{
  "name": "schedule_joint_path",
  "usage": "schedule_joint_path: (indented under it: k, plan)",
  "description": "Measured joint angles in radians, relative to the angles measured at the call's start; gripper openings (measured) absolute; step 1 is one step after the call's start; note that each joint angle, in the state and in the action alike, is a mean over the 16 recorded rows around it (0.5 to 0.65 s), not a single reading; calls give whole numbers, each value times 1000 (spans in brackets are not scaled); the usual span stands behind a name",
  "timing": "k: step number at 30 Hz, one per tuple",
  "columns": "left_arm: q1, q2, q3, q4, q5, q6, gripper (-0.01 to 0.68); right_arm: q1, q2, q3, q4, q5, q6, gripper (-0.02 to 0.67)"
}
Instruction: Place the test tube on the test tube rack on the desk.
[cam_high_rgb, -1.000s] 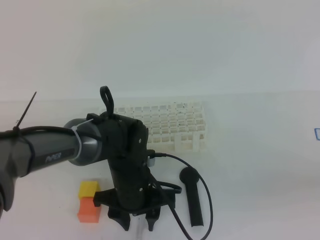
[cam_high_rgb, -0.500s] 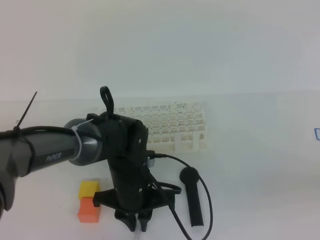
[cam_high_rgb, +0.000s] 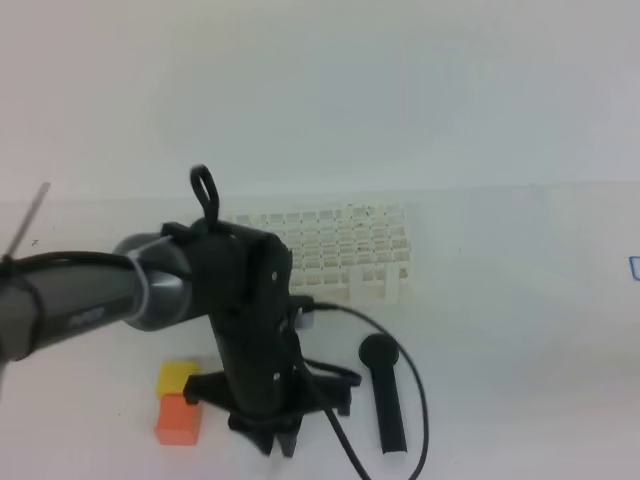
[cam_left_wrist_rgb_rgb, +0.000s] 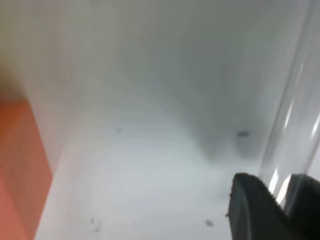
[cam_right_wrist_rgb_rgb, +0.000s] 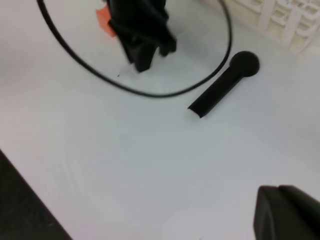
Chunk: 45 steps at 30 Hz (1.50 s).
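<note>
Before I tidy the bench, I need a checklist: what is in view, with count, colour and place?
test tube: one, clear glass, between the left hand's fingers.
test tube rack: one, white, back middle of the desk.
desk: one, white.
cubes: two, yellow behind orange, touching, front left.
round-headed stick: one, black, lying front, right of the left hand.
cable: one, black, looping beside the stick.
left hand: black, pointing down at the desk's front, closed on the tube.
right hand: black, shut, empty.
</note>
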Motion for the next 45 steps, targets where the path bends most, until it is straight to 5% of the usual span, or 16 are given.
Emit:
schedule_joint_path:
  k: [11, 27, 35, 45]
  plan:
    - [-46, -235, 107, -5, -278, 78, 81, 91, 0, 0, -26, 40, 0, -1]
    - [-96, -631, 649, 179, -1021, 138, 81, 136, 0, 59, -20, -129, 0, -1]
    - [-96, -794, 760, 623, -1278, -189, 60, 136, 1, 158, 79, -344, -11, -1]
    - [-97, -769, 775, 1099, -1489, -695, 87, 136, 2, 209, 153, -460, -104, -1]
